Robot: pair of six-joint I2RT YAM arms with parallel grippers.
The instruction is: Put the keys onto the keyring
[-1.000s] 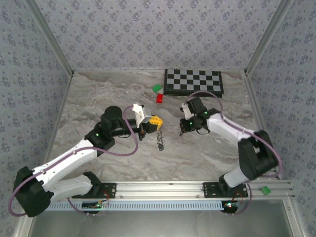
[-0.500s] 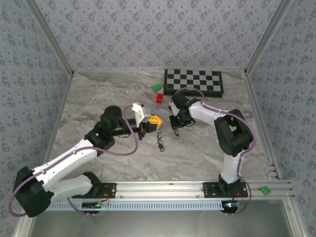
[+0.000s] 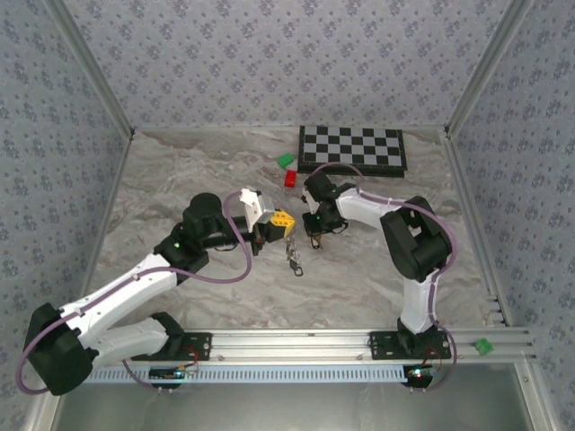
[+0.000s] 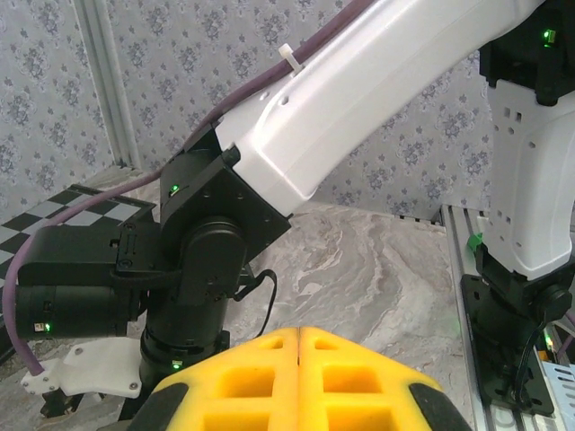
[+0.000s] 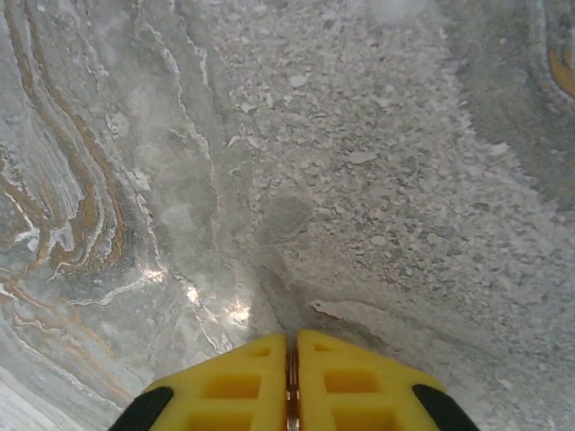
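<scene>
Right arm now nearer keys; right jaws slightly apart; left jaws together

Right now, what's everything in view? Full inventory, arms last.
chessboard: 1, black and white, far edge of the table, right of centre.
green block: 1, green, by the board's near-left corner.
red block: 1, red, just nearer than the green block.
small green piece: 1, green, on the frame rail, near right corner.
keys and keyring: one cluster, dark and silvery, mid-table just below the left gripper's tip; count too small to tell.
table: 1, grey marbled.
left gripper: 1, yellow pads, shut.
right gripper: 1, yellow pads nearly together, close over the table, right of the left gripper.
</scene>
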